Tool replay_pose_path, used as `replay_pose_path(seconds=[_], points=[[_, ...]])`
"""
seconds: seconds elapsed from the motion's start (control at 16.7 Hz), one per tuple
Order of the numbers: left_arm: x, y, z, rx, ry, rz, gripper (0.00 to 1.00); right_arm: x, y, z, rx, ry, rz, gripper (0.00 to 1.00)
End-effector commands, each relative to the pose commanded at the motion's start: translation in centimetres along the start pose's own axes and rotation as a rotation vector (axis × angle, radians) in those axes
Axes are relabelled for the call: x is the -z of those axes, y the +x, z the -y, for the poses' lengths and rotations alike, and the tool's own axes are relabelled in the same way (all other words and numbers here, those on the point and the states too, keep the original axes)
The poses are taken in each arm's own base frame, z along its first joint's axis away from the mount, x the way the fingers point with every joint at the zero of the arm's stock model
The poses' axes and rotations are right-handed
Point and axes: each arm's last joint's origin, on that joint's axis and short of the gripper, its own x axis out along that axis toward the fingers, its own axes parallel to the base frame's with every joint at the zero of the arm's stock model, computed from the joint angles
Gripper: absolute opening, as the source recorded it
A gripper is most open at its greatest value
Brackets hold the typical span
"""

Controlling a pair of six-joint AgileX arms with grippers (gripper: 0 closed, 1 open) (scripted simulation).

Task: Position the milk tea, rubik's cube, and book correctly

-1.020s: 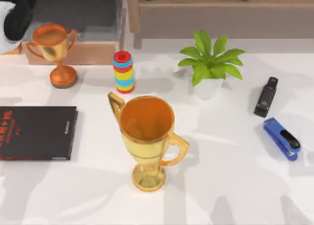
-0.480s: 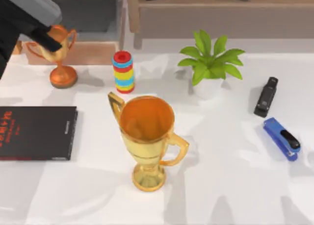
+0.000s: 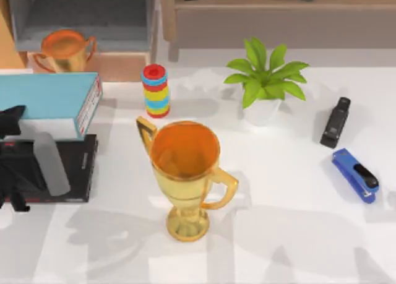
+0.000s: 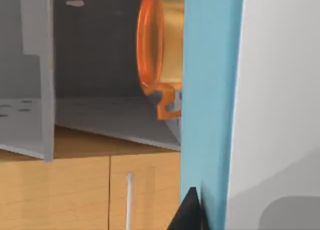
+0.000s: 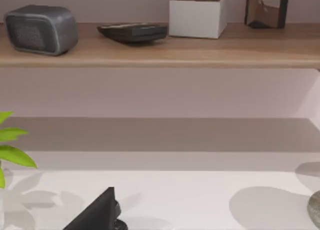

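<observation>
teal book [image 3: 46, 97] held in left gripper [image 3: 9, 126] above the black book [image 3: 77, 166].

Left arm at the desk's left edge, reaching in from the near-left side — dark links, with one grey link angled across. Left gripper [image 3: 12, 120] dark, near the left border, clamped onto the near edge of the book [image 3: 46, 101] and holding it up flat, teal cover upward, spine facing right. In the left wrist view, one black fingertip [image 4: 189, 212] pressed against the teal cover — jaws closed on the book's thickness. Right arm parked off at the right, wrist camera facing the far shelves.
</observation>
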Motion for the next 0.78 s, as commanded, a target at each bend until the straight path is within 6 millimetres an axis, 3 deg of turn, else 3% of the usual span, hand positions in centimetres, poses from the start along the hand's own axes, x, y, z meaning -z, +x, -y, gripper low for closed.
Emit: replay_pose_path(seconds=[0.12, 0.24, 0.78], points=[[0.8, -0.3, 2.7, 0.148, 0.046, -0.039, 0.00, 0.0, 0.0, 0.0, 0.000, 0.000, 0.000, 1.00], [1.2, -0.5, 4.2, 0.235, 0.057, -0.061, 0.00, 0.0, 0.0, 0.0, 0.000, 0.000, 0.000, 1.00], [1.2, -0.2, 4.3, 0.242, 0.059, -0.064, 0.00, 0.0, 0.0, 0.0, 0.000, 0.000, 0.000, 1.00]])
